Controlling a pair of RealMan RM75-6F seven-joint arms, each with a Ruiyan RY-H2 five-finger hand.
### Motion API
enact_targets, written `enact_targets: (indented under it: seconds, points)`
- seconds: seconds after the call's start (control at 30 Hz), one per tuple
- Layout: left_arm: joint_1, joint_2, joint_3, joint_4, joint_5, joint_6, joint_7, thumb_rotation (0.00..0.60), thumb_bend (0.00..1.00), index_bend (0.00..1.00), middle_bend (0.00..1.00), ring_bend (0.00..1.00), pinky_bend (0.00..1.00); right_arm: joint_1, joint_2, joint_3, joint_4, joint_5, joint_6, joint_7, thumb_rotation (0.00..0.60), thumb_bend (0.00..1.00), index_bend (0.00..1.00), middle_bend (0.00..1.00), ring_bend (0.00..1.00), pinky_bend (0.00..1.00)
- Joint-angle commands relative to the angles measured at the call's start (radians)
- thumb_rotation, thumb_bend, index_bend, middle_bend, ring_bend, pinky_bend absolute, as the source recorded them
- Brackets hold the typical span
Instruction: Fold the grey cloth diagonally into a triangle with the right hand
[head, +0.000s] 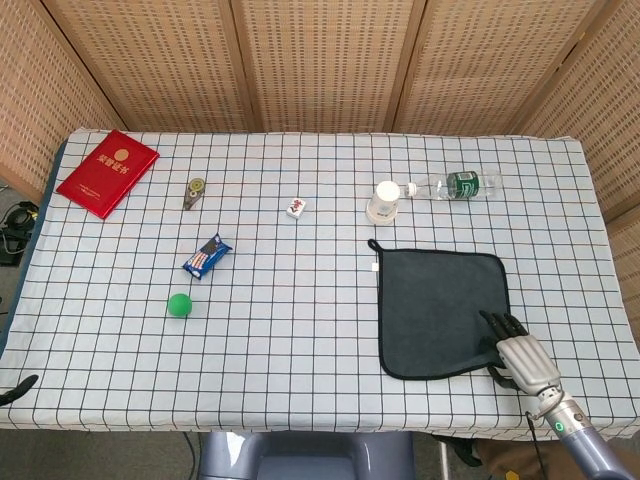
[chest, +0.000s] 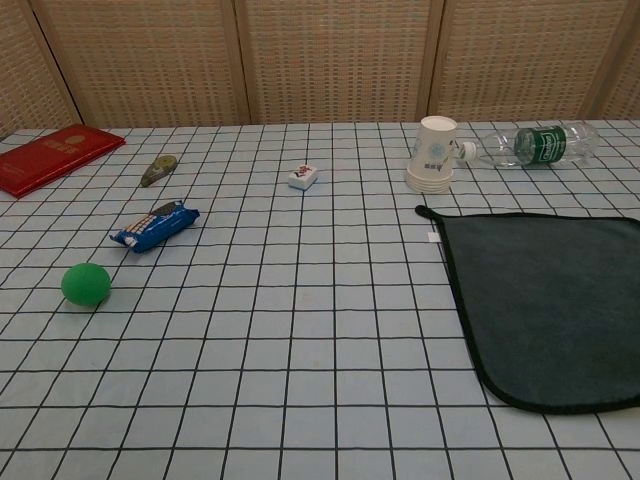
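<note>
We seem to be in a staged test room rather than a home. A tabletop (head: 300, 330) under a white checked cover stands against woven folding screens (head: 320, 60), which hide whatever room lies behind. Unrelated odds lie scattered on it: a red booklet (head: 108, 172), a green ball (head: 179, 305), a snack packet (head: 207, 256), a paper cup (head: 385, 202), a bottle (head: 452, 185).

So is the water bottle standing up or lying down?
Lying down. The water bottle rests on its side on the table, cap pointing toward the paper cup.
</note>
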Motion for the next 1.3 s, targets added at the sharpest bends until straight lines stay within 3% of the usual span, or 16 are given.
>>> enact_targets:
  seconds: [0.03, 0.5, 0.8, 1.07, 1.3]
  points:
    - [0.001, 0.000, 0.001, 0.000, 0.001, 0.001, -0.001, 0.600, 0.00, 0.00, 0.00, 0.00, 0.00, -0.002, -0.006, 0.000, 0.010, -0.006, 0.013, 0.007, 0.600, 0.62, 0.48, 0.02, 0.00, 0.00]
    - [-0.002, 0.002, -0.001, 0.001, -0.005, -0.005, -0.007, 0.600, 0.00, 0.00, 0.00, 0.00, 0.00, 0.018, -0.019, 0.018, 0.012, -0.039, 0.076, 0.009, 0.600, 0.66, 0.60, 0.06, 0.00, 0.00]
    - [-0.011, 0.002, -0.003, 0.004, -0.018, -0.027, -0.007, 0.600, 0.00, 0.00, 0.00, 0.00, 0.00, 0.078, 0.019, 0.050, -0.070, -0.003, -0.007, -0.040, 0.600, 0.66, 0.62, 0.08, 0.00, 0.00]
    - [-0.032, 0.000, -0.011, -0.002, -0.053, -0.074, -0.001, 0.600, 0.00, 0.00, 0.00, 0.00, 0.00, 0.229, 0.075, 0.157, -0.276, 0.085, -0.184, -0.308, 0.600, 0.66, 0.62, 0.09, 0.00, 0.00]
    - [-0.045, 0.002, -0.021, 0.002, -0.086, -0.103, -0.010, 0.600, 0.00, 0.00, 0.00, 0.00, 0.00, 0.321, 0.048, 0.231, -0.313, 0.239, -0.313, -0.473, 0.600, 0.66, 0.62, 0.09, 0.00, 0.00]
